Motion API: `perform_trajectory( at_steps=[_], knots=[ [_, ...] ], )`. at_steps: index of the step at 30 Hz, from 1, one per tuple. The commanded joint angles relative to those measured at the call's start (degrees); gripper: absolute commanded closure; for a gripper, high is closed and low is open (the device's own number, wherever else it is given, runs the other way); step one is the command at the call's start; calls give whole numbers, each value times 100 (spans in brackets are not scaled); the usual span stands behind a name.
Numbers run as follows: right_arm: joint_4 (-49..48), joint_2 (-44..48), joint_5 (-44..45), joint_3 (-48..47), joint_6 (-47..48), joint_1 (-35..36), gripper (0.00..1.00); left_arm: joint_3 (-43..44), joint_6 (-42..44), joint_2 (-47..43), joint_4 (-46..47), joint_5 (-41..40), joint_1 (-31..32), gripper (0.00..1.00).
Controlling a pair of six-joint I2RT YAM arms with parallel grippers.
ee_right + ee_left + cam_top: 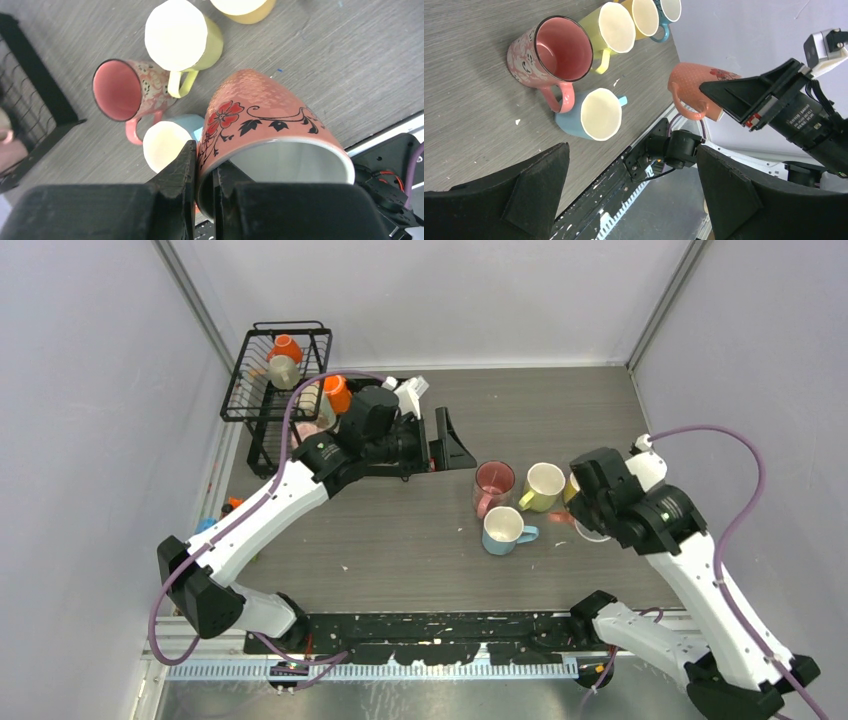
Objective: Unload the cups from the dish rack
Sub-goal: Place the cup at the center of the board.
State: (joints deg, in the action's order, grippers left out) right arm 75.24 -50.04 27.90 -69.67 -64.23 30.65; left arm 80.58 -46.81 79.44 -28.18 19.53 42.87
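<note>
Grey wood-grain table (pixel 400 540), flecked with pale crumbs (pixel 345 567). Far-left corner: black wire dish rack (pixel 236 380). Right of centre, closely clustered: pink mug (pixel 493 483), yellow mug (pixel 543 486), light blue mug (pixel 505 530) nearest the arm bases, mustard mug (pixel 245 9) beyond the yellow.

Overhead view of a grey desk (pixel 400 550). A broad bare stretch runs across the near middle, between the left arm (pixel 265 510) and a cluster right of centre. There a pink mug (pixel 493 483), a yellow mug (pixel 543 485) and a light blue mug (pixel 505 530) stand packed close together. Just right of them, the right end effector (pixel 205 165) pinches the rim of a salmon flowered mug (pixel 265 115) above the desk, blocking that side. The far right corner lies bare. The dish rack (pixel 275 390) fills the far left corner. The left arm crosses its near side, with the left end effector (pixel 631 152) spread wide just right of it.
</note>
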Motion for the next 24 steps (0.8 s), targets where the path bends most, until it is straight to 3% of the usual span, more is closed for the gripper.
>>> perform_trajectory(
  at_steps=[1, 8, 18, 24],
  knots=[
    [166, -530, 768, -436, -910, -6, 99, 136, 163, -145, 58, 103, 37, 0],
    [-165, -1038, 722, -297, -1212, -112, 99, 17, 152, -185, 96, 82, 55, 0],
    [-1043, -1216, -272, 648, -1101, -852, 99, -14, 181, -244, 57, 77, 55, 0],
    [-1186, -1349, -411, 863, -1171, -974, 99, -57, 163, -246, 57, 77, 55, 0]
  ],
)
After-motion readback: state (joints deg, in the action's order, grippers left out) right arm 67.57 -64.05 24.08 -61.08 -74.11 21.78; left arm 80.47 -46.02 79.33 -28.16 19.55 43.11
